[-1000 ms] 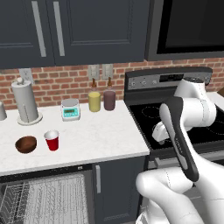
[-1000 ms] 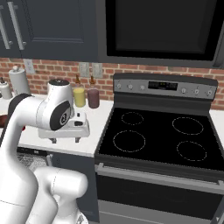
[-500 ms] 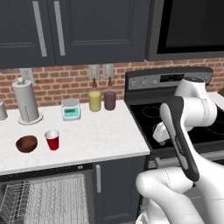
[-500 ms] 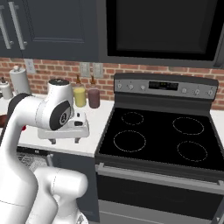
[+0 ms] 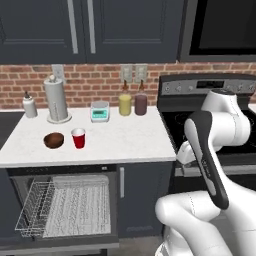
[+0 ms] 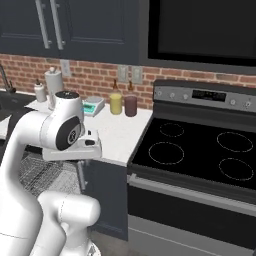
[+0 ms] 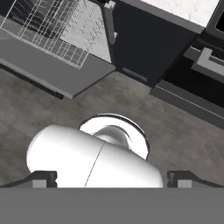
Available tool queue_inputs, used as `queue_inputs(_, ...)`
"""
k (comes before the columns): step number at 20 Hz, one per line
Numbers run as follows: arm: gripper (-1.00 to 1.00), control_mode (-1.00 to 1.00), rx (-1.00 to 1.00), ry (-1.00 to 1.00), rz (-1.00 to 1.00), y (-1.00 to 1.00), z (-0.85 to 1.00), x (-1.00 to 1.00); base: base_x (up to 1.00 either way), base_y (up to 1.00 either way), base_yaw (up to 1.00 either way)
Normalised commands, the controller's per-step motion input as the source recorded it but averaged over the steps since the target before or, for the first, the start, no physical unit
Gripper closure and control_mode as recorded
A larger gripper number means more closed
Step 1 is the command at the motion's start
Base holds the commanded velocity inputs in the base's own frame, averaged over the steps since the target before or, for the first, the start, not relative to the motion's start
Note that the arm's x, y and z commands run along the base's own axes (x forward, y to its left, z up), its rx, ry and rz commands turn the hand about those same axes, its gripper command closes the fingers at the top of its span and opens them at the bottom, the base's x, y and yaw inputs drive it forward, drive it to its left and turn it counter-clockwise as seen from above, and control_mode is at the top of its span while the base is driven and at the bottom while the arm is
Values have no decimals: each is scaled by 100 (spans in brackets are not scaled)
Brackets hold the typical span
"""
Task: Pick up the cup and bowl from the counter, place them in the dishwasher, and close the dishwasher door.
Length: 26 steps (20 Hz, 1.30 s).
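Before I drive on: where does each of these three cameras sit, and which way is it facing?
Left base view: behind the arm's left, facing the white marbled counter, small red plastic cup, dark brown bowl and open dishwasher; arm at lower right.
Right base view: behind the arm's right, facing the black stovetop; arm at lower left.
Hand view: on the hand, aimed down at the floor and the lowered dishwasher door.
Both base views share the counter and the yellow jar.

We see red brick backsplash (image 5: pixel 90 82), dark navy upper cabs (image 5: pixel 90 30), black stove (image 6: pixel 200 150) at right, grey floor (image 7: pixel 131 105) below.
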Motion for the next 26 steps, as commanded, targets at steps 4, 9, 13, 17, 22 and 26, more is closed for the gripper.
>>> queue_inputs(4,-100,100,0,0,0,0,0,0,-20,-13,26)
queue_inputs(9,-100,100,0,0,0,0,0,0,-1,-33,25)
queue_inputs(13,-100,100,0,0,0,0,0,0,0,-40,26)
queue_inputs(17,-100,100,0,0,0,0,0,0,6,-35,27)
queue_inputs(22,-100,100,0,0,0,0,0,0,22,-18,30)
queue_inputs(26,-100,100,0,0,0,0,0,0,39,-7,33)
